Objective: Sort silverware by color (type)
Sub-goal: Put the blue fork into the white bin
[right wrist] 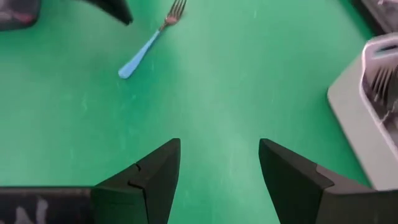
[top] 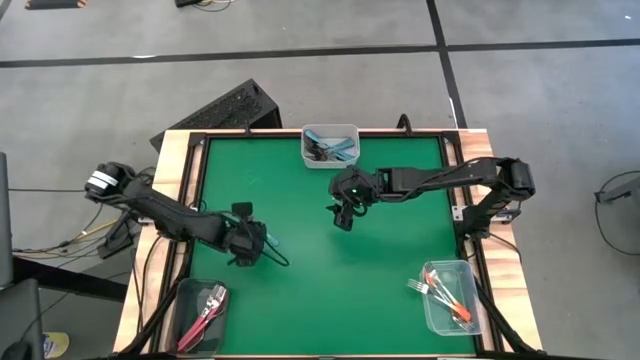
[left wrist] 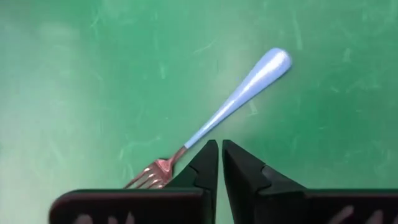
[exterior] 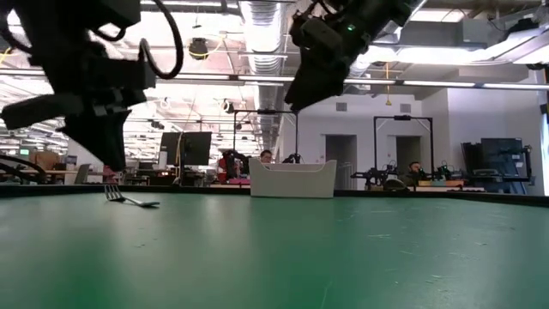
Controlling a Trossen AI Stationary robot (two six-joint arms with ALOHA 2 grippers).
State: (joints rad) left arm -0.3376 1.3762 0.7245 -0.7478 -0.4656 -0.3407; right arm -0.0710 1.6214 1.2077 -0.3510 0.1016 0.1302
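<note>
No readable text or labels

Fork [left wrist: 211,124] tines partly behind fingers [left wrist: 202,168]

open green mat [top: 320,280] mid-table, containers [top: 330,146] at edges

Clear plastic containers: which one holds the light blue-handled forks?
The clear rectangular plastic container at the green mat's far edge; the two near-corner containers hold pink-red and orange-handled forks.
</note>
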